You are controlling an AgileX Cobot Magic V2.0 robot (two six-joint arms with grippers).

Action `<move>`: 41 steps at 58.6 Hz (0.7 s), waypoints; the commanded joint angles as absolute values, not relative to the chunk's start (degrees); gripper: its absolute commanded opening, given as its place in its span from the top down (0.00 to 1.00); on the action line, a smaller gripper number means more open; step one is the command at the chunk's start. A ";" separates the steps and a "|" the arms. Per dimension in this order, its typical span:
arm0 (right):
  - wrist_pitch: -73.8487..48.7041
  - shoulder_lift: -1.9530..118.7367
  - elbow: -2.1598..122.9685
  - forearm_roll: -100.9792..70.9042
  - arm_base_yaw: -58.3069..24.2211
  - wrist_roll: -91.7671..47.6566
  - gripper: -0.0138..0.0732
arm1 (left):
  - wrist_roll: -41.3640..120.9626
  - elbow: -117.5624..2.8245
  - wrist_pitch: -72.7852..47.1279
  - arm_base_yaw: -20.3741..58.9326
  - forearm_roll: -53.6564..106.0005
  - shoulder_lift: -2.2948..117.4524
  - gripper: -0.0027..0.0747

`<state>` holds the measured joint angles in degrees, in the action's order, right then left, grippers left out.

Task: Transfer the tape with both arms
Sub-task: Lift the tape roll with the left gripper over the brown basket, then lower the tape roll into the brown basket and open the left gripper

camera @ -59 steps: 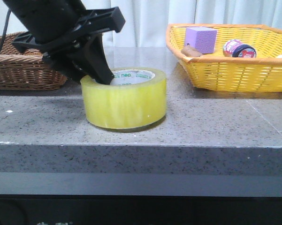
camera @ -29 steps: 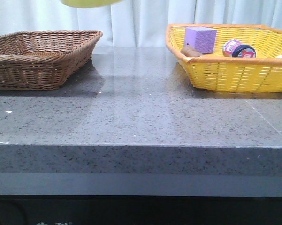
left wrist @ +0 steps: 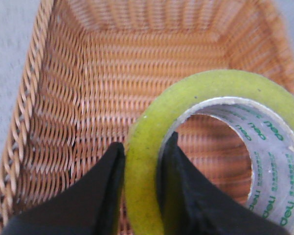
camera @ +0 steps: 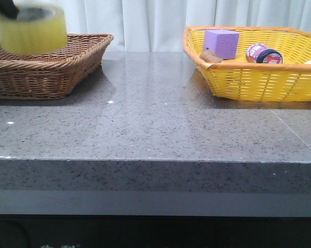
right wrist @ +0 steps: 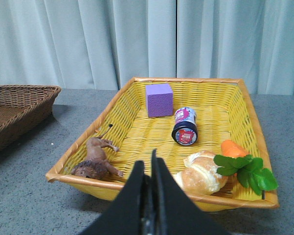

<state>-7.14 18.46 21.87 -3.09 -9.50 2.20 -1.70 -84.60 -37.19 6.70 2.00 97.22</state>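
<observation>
The tape [camera: 30,28], a wide yellow translucent roll with a white green-printed core, hangs blurred over the brown wicker basket [camera: 46,67] at the far left. In the left wrist view my left gripper [left wrist: 143,156] is shut on the tape [left wrist: 220,93], one finger outside the wall and one inside the core, with the brown basket [left wrist: 88,88] floor directly beneath. Only a dark bit of that gripper shows in the front view. My right gripper [right wrist: 147,164] is shut with nothing in it, hovering in front of the yellow basket [right wrist: 156,191].
The yellow basket [camera: 258,77] at the right holds a purple cube [camera: 221,43], a pink-and-black round container [camera: 264,53], a toy lion [right wrist: 97,164], a bread roll [right wrist: 203,171] and a carrot [right wrist: 235,149]. Grey stone counter [camera: 155,124] lies between the baskets; curtains hang behind.
The left gripper took the tape off the middle of the counter, lifted it out of view at the top, and has now carried it left and lower, over the brown basket.
</observation>
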 commanded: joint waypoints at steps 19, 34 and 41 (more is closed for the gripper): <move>-2.20 18.75 23.36 -2.73 -9.24 1.86 0.94 | -2.12 -86.70 -34.85 6.09 2.97 95.57 0.55; -2.20 18.75 23.36 -2.73 -9.24 1.86 0.94 | -2.12 -82.82 -32.47 6.09 2.97 87.07 0.52; -2.15 18.75 23.36 -2.73 -9.24 1.86 0.94 | -2.12 -75.07 -27.57 6.09 2.97 79.48 0.59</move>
